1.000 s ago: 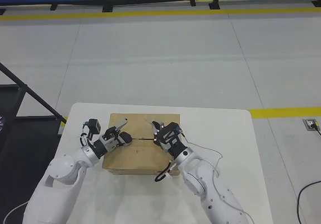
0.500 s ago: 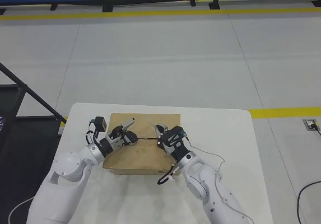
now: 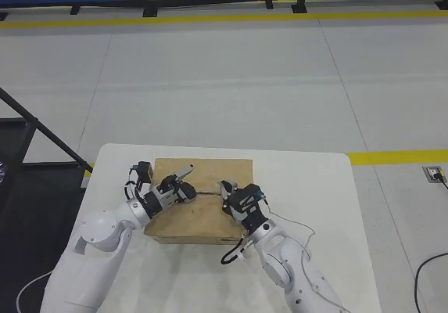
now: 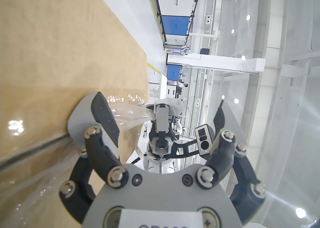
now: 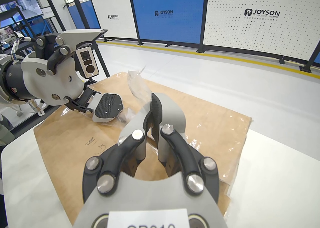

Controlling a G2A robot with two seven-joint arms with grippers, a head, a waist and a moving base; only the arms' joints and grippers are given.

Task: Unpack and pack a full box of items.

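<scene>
Closed cardboard box (image 3: 200, 223) on white table (image 3: 310, 196), near far edge, left of middle. Both grippers above lid, at centre seam, just beside each other, tips facing.

Right gripper (image 5: 153, 111): fingers pressed together, pinching strip of clear tape (image 5: 136, 84). Strip stands up from lid, crumpled, loose end in air.

Left gripper (image 4: 162, 116): spread wide. Lower finger pad (image 5: 107, 107) lies against lid by seam, next to wrinkled tape; upper finger (image 5: 80, 35) raised well above box.
</scene>
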